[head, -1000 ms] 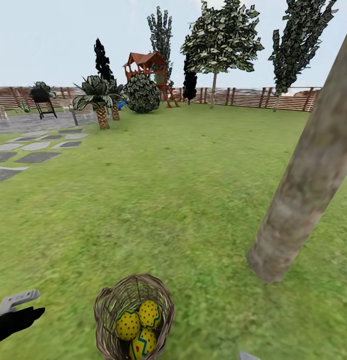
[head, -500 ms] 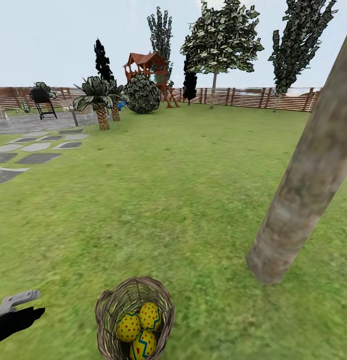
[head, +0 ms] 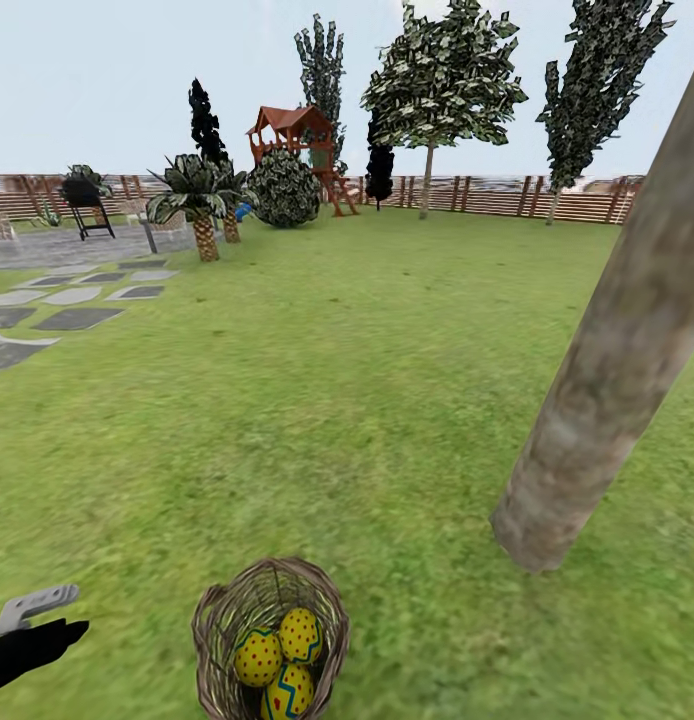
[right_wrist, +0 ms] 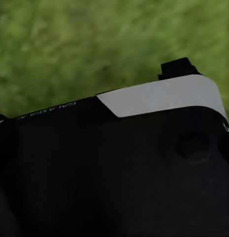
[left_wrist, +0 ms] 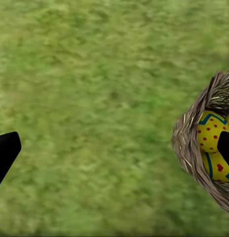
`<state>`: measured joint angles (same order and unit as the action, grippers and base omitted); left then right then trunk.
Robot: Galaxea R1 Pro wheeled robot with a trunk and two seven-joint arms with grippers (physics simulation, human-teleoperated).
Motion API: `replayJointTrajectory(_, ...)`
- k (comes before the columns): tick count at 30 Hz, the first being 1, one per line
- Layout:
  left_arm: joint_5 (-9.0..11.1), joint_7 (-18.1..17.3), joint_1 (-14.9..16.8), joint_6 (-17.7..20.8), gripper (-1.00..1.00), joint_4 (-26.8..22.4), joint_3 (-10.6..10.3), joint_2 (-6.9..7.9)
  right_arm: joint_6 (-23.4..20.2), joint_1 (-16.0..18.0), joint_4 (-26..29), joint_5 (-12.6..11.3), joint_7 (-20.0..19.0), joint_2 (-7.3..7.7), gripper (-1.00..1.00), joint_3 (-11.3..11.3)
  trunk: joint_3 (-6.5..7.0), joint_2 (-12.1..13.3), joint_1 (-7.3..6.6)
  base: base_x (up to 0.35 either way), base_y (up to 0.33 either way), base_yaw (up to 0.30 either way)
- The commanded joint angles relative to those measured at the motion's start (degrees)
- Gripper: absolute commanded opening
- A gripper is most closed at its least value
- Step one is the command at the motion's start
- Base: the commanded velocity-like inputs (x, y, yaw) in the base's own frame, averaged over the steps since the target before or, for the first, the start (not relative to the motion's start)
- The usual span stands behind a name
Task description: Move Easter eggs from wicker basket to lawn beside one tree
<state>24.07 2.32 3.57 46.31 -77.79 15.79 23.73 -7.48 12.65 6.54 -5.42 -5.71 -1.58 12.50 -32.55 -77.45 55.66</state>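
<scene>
Three eggs [head: 279, 655] are lying together inside the basket [head: 215, 620], which is standing on the lawn [head: 347, 400] near the tree [head: 597, 390], its trunk rising just beyond and to the right of the basket. The left gripper [left_wrist: 114, 148] is hovering over bare grass beside the basket, its fingers [left_wrist: 5, 153] spread wide apart and grasping nothing; one fingertip is overlapping the eggs in the basket in the wrist view. The right gripper's state cannot be told, since its wrist camera is looking onto a dark part of the robot's body [right_wrist: 114, 168]. The step in hand is judged to be the first reach into the basket. Doing it well is likely calling for centring the open fingers over the uppermost egg, descending clear of the woven rim, and closing gently so the round shell is not slipping or tipping the basket.
</scene>
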Motion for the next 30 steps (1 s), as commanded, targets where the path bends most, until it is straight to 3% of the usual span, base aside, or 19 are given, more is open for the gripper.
replayJointTrajectory(1,0.5,0.2,0.0,0.3,1.0,0.0,0.0,0.0,-0.3,-0.4,0.1,-0.6,-0.1,-0.02,1.0,0.0,0.13,0.4,-0.23,0.0,0.0,0.0)
replayJointTrajectory(10,0.5,0.2,0.0,0.3,1.0,0.1,0.0,0.0,-0.3,-4.3,-0.2,-0.6,-0.1,-0.09,1.0,0.0,1.75,4.0,-2.2,0.0,0.0,0.0)
replayJointTrajectory(30,0.6,0.2,0.1,0.4,1.0,0.1,0.0,0.0,-0.4,-4.9,-0.1,-0.6,-0.1,-0.09,1.0,0.0,5.34,12.0,-6.6,0.0,0.0,0.0)
